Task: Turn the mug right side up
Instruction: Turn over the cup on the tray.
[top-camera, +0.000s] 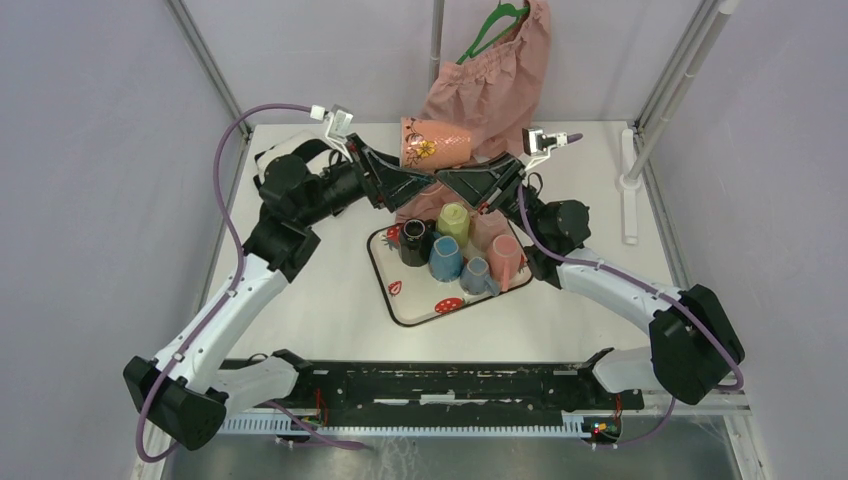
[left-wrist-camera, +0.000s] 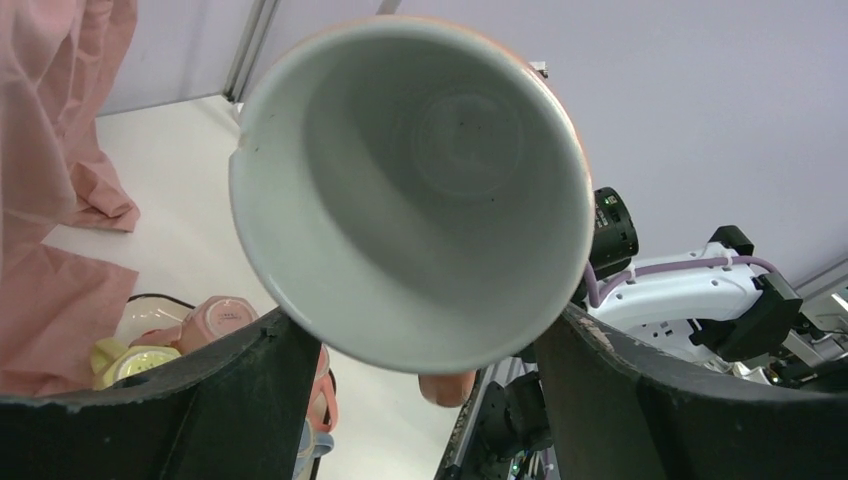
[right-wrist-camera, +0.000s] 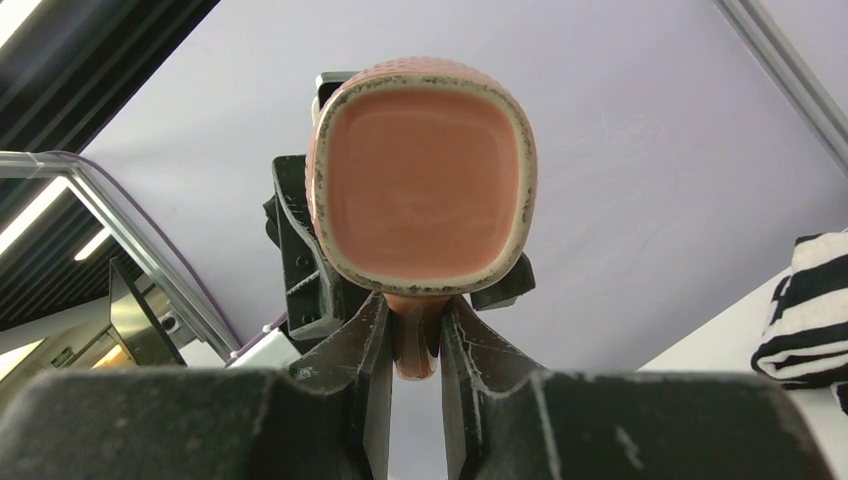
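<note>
Jaws of my right gripper (right-wrist-camera: 415, 318) pinch the handle (right-wrist-camera: 415, 352) of the mug (top-camera: 436, 142). The left gripper (left-wrist-camera: 425, 338) stands wide around it, and I cannot tell if it touches. The mug lies sideways, opening toward my left arm.

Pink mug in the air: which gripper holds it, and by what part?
The right gripper is shut on the handle of the pink mug. The left gripper flanks its body near the rim; whether it grips cannot be told.
</note>
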